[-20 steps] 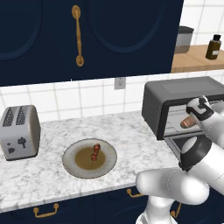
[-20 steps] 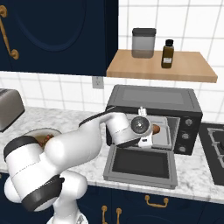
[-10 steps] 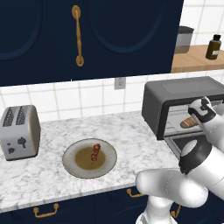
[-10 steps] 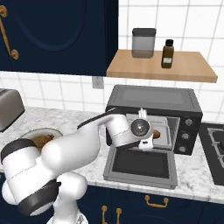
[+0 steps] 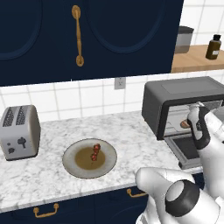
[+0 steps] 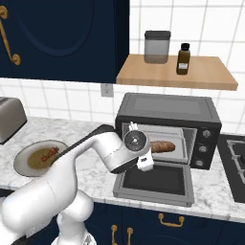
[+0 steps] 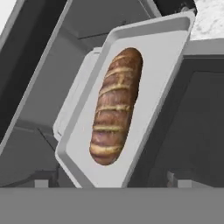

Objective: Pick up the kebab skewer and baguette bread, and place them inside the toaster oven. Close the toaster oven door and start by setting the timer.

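Note:
The baguette bread (image 7: pixel 114 105) lies on a pale grey tray (image 7: pixel 164 61) inside the toaster oven (image 6: pixel 167 109), and I also see the loaf (image 6: pixel 162 146) through the oven's front opening. The toaster oven door (image 6: pixel 154 182) hangs down flat in front. My gripper (image 7: pixel 109 183) hovers at the opening just short of the loaf, open, its fingertips (image 7: pixel 41 183) wide apart with nothing between them. The kebab skewer (image 5: pixel 94 152) rests on a round plate (image 5: pixel 70 164) in the middle of the counter, far left of the gripper.
A silver two-slot toaster (image 5: pixel 19 131) stands at the counter's left end. Above the oven, a wooden shelf (image 6: pixel 177 74) carries a grey canister (image 6: pixel 157 46) and a dark bottle (image 6: pixel 183 58). A stovetop (image 6: pixel 234 167) borders the oven on the right.
The jaws have spread apart and left the baguette lying on the tray. My hand has drawn back slightly from the oven opening. Skewer and plate have not moved.

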{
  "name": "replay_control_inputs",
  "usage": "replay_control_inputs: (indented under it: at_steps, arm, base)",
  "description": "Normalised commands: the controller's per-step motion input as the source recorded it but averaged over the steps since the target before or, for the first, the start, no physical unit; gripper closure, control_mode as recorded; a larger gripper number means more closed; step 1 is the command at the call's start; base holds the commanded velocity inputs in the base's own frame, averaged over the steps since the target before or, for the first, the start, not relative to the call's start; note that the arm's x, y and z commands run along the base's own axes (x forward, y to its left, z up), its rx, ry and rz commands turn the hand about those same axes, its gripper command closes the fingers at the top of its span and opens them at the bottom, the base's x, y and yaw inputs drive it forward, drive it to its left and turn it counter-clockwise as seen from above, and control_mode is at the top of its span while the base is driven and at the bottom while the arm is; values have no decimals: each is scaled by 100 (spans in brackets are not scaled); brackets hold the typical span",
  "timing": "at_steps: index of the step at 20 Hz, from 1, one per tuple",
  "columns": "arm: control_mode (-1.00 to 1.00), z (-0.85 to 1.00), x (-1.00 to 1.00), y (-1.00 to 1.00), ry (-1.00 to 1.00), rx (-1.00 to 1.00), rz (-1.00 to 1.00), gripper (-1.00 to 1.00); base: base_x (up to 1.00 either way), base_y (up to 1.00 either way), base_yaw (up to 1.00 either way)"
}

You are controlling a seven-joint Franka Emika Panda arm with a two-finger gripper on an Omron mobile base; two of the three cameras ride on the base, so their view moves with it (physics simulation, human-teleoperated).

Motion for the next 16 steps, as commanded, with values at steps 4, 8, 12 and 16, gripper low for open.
replay_control_inputs:
  at_steps: [4, 8, 12, 16]
  arm:
    - [-100, 9, -29, 100, 22, -11, 39, -100]
    - [-100, 0, -9, 100, 22, -10, 39, -100]
    - [-100, 1, 0, 100, 28, -8, 42, -100]
    - [-100, 0, 0, 100, 24, -14, 38, -100]
  base:
    - [0, 0, 0]
    - [0, 0, 0]
    - [0, 0, 0]
    - [0, 0, 0]
